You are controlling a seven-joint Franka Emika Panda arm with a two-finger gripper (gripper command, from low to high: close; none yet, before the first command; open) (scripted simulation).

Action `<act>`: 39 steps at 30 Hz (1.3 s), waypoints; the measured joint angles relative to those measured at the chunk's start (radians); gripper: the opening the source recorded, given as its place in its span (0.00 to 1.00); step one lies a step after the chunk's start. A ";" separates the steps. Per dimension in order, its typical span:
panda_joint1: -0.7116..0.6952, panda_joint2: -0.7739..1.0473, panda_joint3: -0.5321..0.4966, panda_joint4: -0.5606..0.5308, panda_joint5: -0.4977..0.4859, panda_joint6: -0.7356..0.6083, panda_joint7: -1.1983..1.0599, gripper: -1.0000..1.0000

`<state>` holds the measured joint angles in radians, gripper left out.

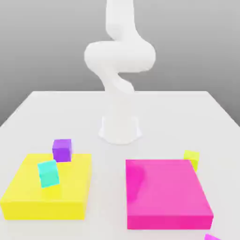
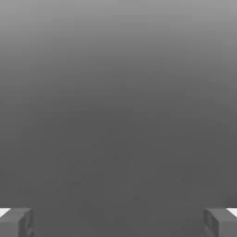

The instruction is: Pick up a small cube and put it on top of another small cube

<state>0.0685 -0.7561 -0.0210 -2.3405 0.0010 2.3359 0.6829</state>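
End effector (image 2: 118, 222) wide open and empty, ready to grab lime-yellow cube (image 1: 191, 158) at the pink block's (image 1: 166, 192) two o'clock corner, purple cube (image 1: 62, 150) waiting at nine.

White table (image 1: 47, 108), matte and pale. Robot base (image 1: 120, 129) planted near the middle. Toward the exterior view's left, a large flat yellow block (image 1: 70, 187); toward the right, a large flat pink block (image 1: 166, 194), well apart from it. Small lime-yellow cube (image 1: 191, 158) just beside the pink block's far right corner. Sliver of something magenta (image 1: 212, 237) at the near edge.
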 joint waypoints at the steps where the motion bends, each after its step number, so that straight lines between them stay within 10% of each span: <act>1: 0.030 0.019 -0.009 -0.017 0.000 0.016 -0.050 0.50; 39: 0.884 0.687 -0.071 -0.616 -0.017 0.561 -1.759 0.50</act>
<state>0.9520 -0.0688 -0.0921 -2.9566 -0.0157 2.8969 -1.0760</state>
